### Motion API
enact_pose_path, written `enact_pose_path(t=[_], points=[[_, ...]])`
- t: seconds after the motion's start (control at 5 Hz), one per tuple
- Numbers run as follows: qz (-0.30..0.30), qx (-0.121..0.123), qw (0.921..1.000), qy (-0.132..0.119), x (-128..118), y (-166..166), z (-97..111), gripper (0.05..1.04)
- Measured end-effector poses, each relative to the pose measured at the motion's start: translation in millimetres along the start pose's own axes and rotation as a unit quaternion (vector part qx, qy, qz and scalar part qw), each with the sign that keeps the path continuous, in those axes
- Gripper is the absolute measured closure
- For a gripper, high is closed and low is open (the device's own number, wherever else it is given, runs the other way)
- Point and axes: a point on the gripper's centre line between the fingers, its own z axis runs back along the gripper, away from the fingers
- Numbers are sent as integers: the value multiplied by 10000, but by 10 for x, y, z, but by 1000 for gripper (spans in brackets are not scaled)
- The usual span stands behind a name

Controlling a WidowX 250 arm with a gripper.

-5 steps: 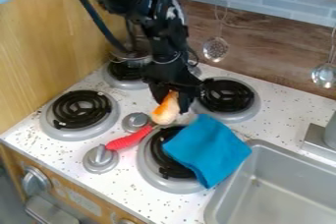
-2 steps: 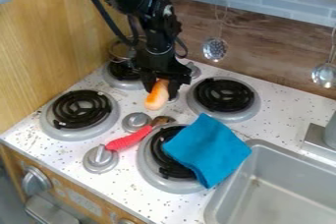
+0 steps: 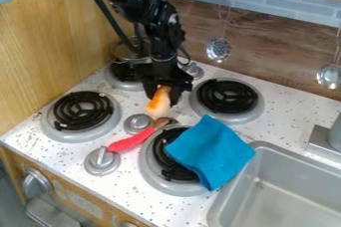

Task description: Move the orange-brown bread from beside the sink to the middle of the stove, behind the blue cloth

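The black gripper (image 3: 164,94) hangs over the middle of the stove top, between the back burners. It is shut on an orange and cream piece of toy food (image 3: 158,102), which points down toward the counter between its fingers. Just in front of the food lies a brush-like tool with a red handle (image 3: 131,142), its brown end near a knob and the front right burner. A blue cloth (image 3: 212,151) is spread over part of that burner.
Black coil burners stand at left (image 3: 83,110), at right (image 3: 227,96) and at front. A glass-like pot (image 3: 129,52) sits on the back left burner. Silver knobs (image 3: 102,159) rise between burners. The metal sink (image 3: 293,186) is at the lower right; ladles (image 3: 218,49) hang behind.
The gripper, with the orange and cream food in it, has moved left and slightly back from above the red-handled tool's end. The tool and the blue cloth have stayed put.
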Motion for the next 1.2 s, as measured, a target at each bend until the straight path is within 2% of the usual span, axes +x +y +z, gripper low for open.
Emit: enact_pose_path(t=[0.2, 0.6, 0.8, 1.0, 1.2], points=[[3, 49, 10000, -35, -9, 16, -18, 79], [-87, 67, 9999, 64, -194, 19, -87, 77], [-139, 0, 9997, -217, -228, 40, 160, 79], [-205, -190, 9988, -413, -364, 21, 394, 82], [-355, -438, 9959, -714, -522, -6, 663, 82]])
